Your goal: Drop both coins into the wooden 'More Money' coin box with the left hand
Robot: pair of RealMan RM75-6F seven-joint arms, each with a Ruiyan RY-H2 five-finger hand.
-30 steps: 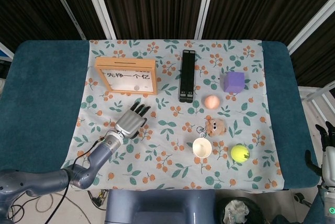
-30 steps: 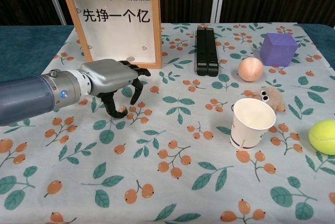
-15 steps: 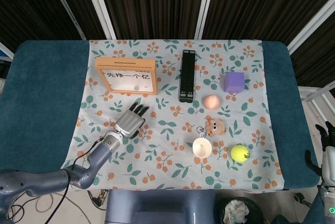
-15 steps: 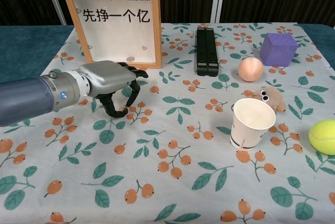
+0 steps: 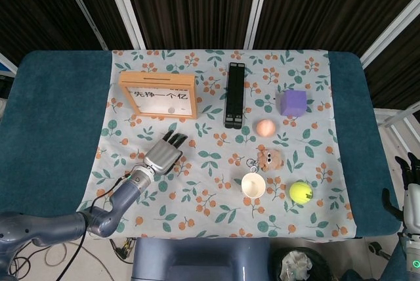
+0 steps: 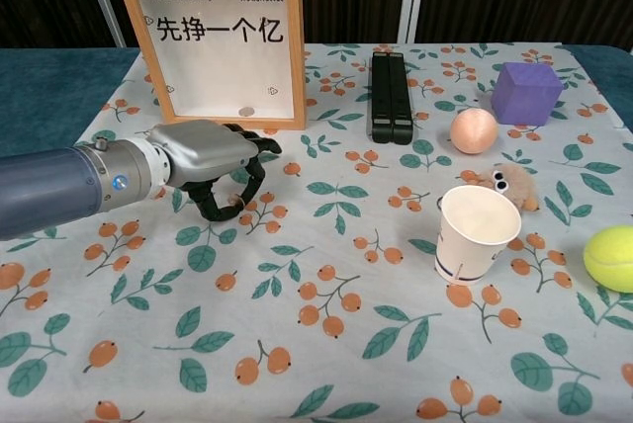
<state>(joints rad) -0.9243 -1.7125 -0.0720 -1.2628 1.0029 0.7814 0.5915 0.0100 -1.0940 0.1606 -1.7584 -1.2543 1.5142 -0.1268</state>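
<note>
The wooden 'More Money' coin box [image 5: 158,95] [image 6: 283,45] stands upright at the back left of the cloth. One coin [image 6: 247,112] lies inside it, behind the pane near the bottom. My left hand [image 5: 164,155] [image 6: 210,154] sits low in front of the box, palm down. Its fingers [image 6: 247,184] curl to the cloth and meet the thumb in a pinch. Whatever is in the pinch is hidden, and I see no loose coin on the cloth. My right hand [image 5: 410,186] hangs off the table's right edge, fingers apart, holding nothing.
A black folded stand [image 6: 392,97] lies right of the box. Further right are a peach ball [image 6: 474,130], a purple cube [image 6: 526,92], a fuzzy toy with eyes [image 6: 509,184], a paper cup [image 6: 476,233] and a tennis ball [image 6: 611,257].
My left hand has sunk lower onto the cloth and its fingers have closed in toward the thumb. The right hand has not moved.
</note>
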